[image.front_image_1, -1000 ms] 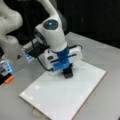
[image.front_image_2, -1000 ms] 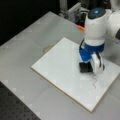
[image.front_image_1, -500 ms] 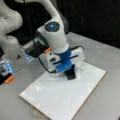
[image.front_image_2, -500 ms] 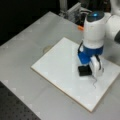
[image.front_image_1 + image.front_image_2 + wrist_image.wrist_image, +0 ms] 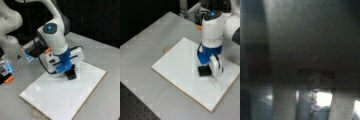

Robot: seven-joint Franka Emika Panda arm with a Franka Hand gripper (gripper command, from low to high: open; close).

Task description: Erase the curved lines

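Note:
A white board (image 5: 62, 97) (image 5: 180, 67) lies on the grey table in both front views. My gripper (image 5: 68, 71) (image 5: 206, 67), with its blue mount, points down over the board's far side and is shut on a black eraser block (image 5: 71, 75) (image 5: 204, 71) that rests on the board. In a front view the curve lines (image 5: 214, 82) show as a thin dark squiggle just right of and below the eraser. The wrist view is dark and blurred; a faint wavy dark streak (image 5: 313, 100) shows low in it.
The robot's white base (image 5: 10, 37) and a blue-lit unit (image 5: 27, 55) with an orange part (image 5: 10, 79) stand at a front view's left. Metal framing (image 5: 192, 10) is at a front view's top. A faint round mark (image 5: 166, 49) is beside the board.
The gripper and eraser have slid a short way across the board, rightward in one front view and slightly down-left in the other. The squiggle still shows.

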